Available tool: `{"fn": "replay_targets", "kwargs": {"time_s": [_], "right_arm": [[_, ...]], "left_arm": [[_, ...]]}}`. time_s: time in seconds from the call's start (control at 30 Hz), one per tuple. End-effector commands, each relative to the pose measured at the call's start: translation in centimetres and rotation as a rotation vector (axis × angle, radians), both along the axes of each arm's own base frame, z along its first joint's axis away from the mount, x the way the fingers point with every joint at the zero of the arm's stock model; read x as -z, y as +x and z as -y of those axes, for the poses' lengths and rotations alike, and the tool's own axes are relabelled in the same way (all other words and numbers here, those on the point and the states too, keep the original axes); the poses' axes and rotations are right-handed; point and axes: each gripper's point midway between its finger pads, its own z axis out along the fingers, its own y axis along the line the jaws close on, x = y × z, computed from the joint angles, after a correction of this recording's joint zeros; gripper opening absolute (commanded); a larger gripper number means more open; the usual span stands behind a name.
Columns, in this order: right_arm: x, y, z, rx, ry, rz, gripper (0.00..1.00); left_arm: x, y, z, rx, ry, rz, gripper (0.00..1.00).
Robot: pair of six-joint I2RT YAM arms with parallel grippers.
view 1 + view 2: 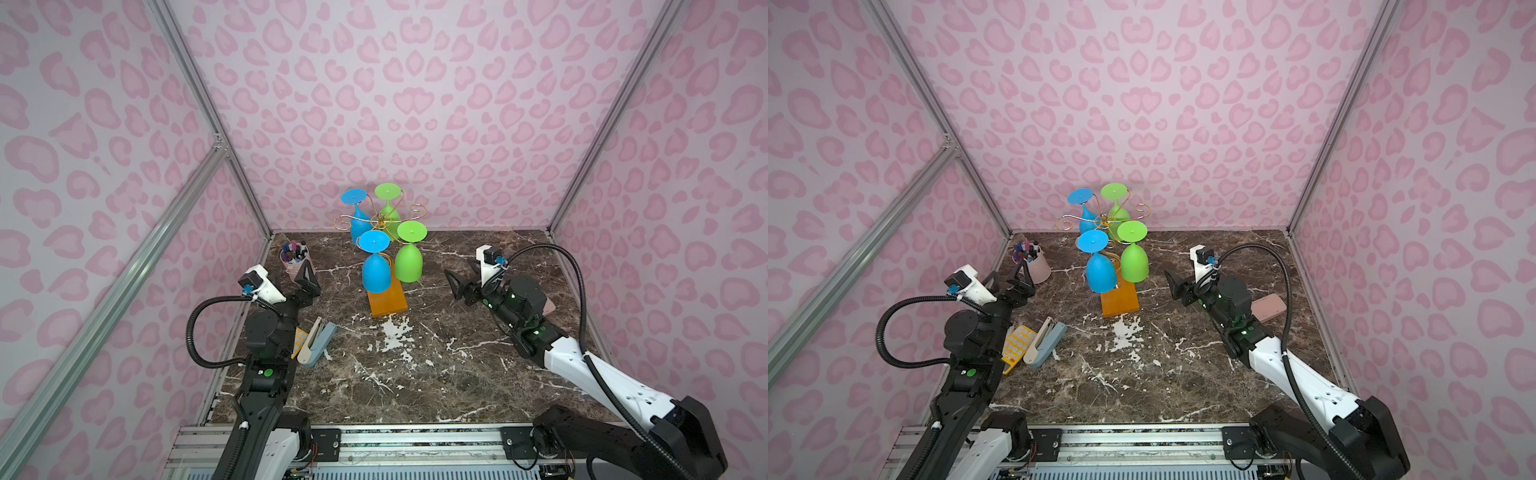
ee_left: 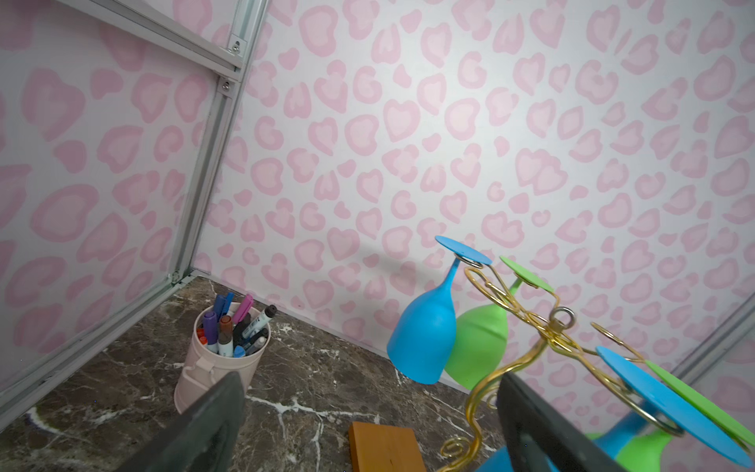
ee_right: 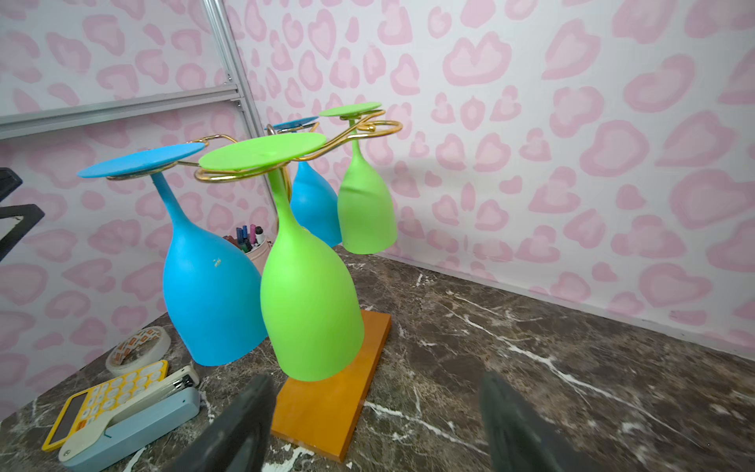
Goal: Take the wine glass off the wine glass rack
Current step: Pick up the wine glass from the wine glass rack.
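The near green wine glass hangs bowl-down from the wine glass rack at mid-surface, about 10 o'clock of our open, empty right fingers and clear of them (left fingers idle, also open), so we should approach level, grip the bowl gently and slide its foot outward off the wire.

dark marble table bears the wine glass rack, pen cup, stapler, calculator, tape roll, pink case.

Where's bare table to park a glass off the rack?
Widest bare patch: dark marble tabletop on the camera side of the rack's orange wooden base, right of the blue-grey stapler. Also bare: far right corner beyond the right gripper. Crowded: left edge, with pink pen cup, yellow calculator and stapler.
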Motion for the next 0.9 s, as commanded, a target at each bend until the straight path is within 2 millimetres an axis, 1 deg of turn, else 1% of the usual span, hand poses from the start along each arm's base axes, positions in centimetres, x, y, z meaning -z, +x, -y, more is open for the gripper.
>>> {"fn": "replay_targets", "kwargs": {"time_s": [0.0, 0.03, 0.1, 0.2, 0.23, 0.27, 0.37, 0.5, 0.63, 0.7, 0.87], "right_arm": [[-4.2, -0.4, -1.9, -0.14, 0.137, 0.044, 0.73], [-4.9, -0.4, -2.4, -0.168, 0.134, 0.036, 0.72], [-5.3, -0.6, -3.2, -0.181, 0.05, 0.033, 0.71], [-3.9, -0.6, -3.6, -0.125, -0.144, 0.037, 0.7], [-3.8, -0.3, -3.3, -0.107, -0.135, -0.003, 0.69], [-4.1, 0.0, -3.0, -0.105, -0.105, -0.029, 0.67], [-6.2, 0.2, -2.7, -0.182, 0.062, -0.104, 0.64], [-8.7, 0.5, -2.8, -0.229, 0.184, -0.196, 0.63], [-10.9, 1.0, -3.3, -0.315, 0.355, -0.319, 0.6], [-10.9, 1.5, -3.4, -0.329, 0.41, -0.398, 0.58], [-9.9, 2.6, -3.7, -0.328, 0.461, -0.511, 0.54]], "left_arm": [[-0.9, -0.7, 0.6, 0.042, -0.018, 0.001, 0.97], [-1.3, -1.0, 0.6, 0.043, -0.012, 0.011, 0.97], [-2.1, -1.5, 0.6, 0.04, 0.002, 0.025, 0.97], [-3.0, -2.2, 0.3, 0.024, 0.019, 0.038, 0.97], [-3.3, -2.4, 0.3, 0.025, 0.018, 0.047, 0.97], [-3.6, -2.5, 0.4, 0.034, 0.022, 0.055, 0.97], [-4.6, -2.7, 1.2, 0.077, 0.035, 0.07, 0.97], [-5.7, -2.7, 2.4, 0.145, 0.054, 0.076, 0.97], [-6.7, -2.6, 3.0, 0.178, 0.059, 0.09, 0.97], [-7.0, -2.7, 3.2, 0.188, 0.067, 0.095, 0.97], [-7.4, -2.9, 3.4, 0.2, 0.082, 0.104, 0.97]]}}
